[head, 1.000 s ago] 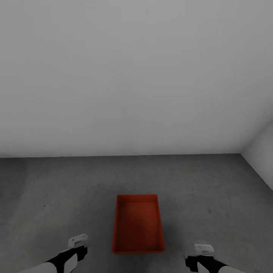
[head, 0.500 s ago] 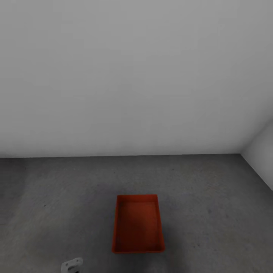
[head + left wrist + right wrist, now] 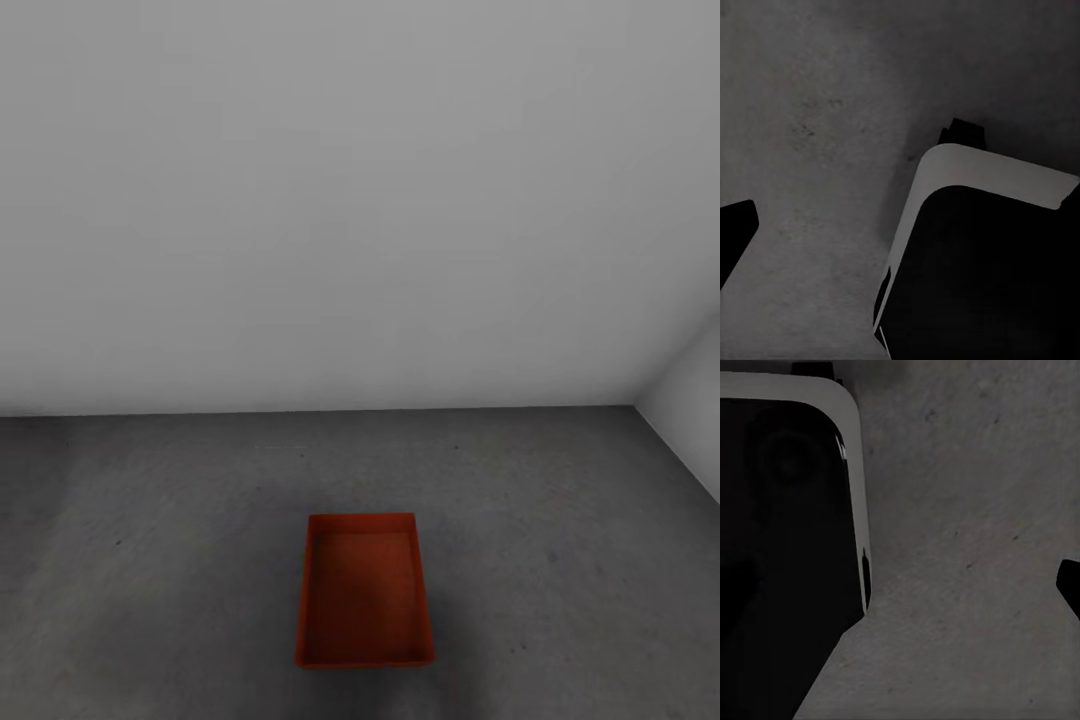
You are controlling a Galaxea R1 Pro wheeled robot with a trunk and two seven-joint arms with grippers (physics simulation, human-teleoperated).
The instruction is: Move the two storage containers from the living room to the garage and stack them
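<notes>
One storage container sat on the floor, open side up, long way pointing away from the robot and roughly centred in the head view. Behind it, well apart, the back wall met the floor, and a side wall closed the corner off to the right. Both wrist cams just looked down at floor beside the robot's base

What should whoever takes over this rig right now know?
Left gripper's fingertip and right gripper's fingertip hang over the floor; nothing seen held, open or shut unclear.
One storage container sits upright on the grey floor near the white wall.
Done: that container is placed.
Left: the second container. I cannot tell whether one is nested inside, so check; if not, fetch and stack it.
</notes>
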